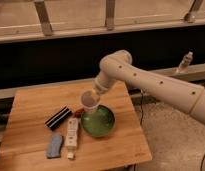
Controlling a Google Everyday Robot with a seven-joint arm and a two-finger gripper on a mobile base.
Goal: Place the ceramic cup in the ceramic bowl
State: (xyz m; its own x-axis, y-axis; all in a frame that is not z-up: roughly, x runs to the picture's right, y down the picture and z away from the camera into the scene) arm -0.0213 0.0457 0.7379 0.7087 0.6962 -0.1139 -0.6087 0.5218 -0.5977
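The pale whitish-beige ceramic cup [89,100] hangs in my gripper [95,94], held above the table at the upper left rim of the green ceramic bowl [99,122]. The cup is upright and partly overlaps the bowl's edge in this view. The bowl sits on the wooden table [31,115] right of centre. My white arm [146,82] reaches in from the right and bends down to the cup.
A black bar [58,117] lies left of the bowl. A white remote-like bar [72,133] lies beside the bowl's left side. A blue-grey object [55,145] lies near the front left. A small red thing [79,113] peeks out by the bowl.
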